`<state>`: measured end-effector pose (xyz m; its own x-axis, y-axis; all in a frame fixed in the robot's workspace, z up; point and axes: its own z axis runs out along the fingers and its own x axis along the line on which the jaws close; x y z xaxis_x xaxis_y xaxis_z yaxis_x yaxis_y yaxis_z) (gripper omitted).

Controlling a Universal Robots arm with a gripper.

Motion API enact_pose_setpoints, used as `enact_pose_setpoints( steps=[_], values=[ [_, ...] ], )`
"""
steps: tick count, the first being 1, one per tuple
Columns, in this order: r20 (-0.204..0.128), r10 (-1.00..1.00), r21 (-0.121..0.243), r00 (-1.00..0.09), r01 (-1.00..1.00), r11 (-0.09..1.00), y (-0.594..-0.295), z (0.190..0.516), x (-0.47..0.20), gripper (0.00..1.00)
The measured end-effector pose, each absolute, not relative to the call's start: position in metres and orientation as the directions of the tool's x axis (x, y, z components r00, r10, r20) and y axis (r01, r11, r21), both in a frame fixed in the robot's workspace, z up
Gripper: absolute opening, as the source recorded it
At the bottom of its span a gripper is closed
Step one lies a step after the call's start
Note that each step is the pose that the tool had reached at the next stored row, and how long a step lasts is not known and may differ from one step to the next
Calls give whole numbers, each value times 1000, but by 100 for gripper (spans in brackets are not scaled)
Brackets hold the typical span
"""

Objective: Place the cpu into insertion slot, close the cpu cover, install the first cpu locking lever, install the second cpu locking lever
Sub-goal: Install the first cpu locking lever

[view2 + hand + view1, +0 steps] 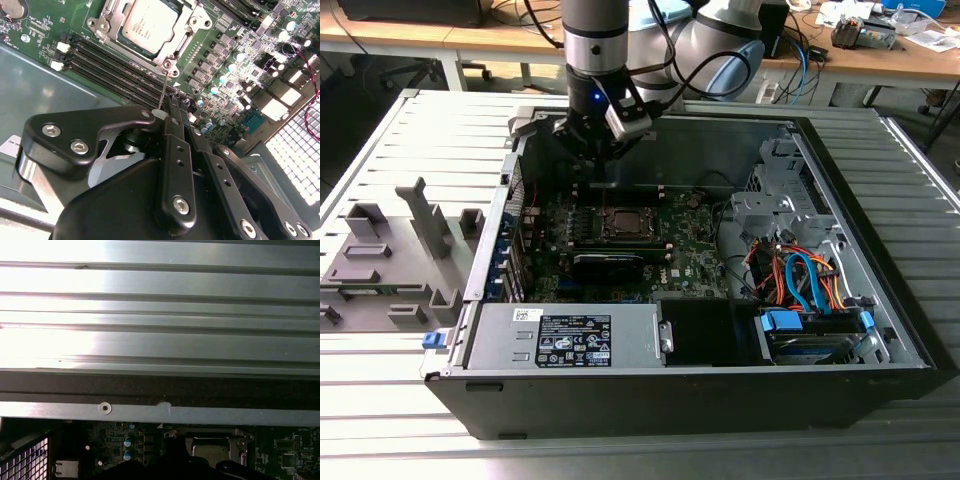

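We read this as the lever stage. In the second wrist view the cpu (150, 22) lies flat in the slot (609, 224). The cover (187, 35) looks folded down around it, its frame level with the chip. One lever (164, 92) — a thin wire — stands up from the slot's corner and slants to the gripper (179, 111), whose fingers are pressed close together. The wire's free end meets them at the tip, though we cannot tell whether it is pinched between them or only leaning on one side. Nor can we tell which of the two levers this is.

We judge the work calls for a small, steady swing of the wire down toward the board (50, 25), with a sideways nudge to catch it. It wants little force, since so thin a wire would likely bend.

Room is tight. In the exterior view the gripper hangs near the far wall (720, 150) of the case (700, 395), toward the exterior view's left. The memory slots (115, 70) run just beside the slot, under the wire, and upright capacitors (220, 82) crowd another side. Above the slot the way looks open.
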<state>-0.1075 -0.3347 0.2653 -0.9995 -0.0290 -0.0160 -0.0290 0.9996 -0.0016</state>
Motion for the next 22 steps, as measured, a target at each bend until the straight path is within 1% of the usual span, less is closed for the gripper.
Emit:
enact_pose_setpoints(
  steps=[22],
  values=[
    [-16, -29, -2, -999, -29, 1000, -336, 263, -104, 11]
  ],
)
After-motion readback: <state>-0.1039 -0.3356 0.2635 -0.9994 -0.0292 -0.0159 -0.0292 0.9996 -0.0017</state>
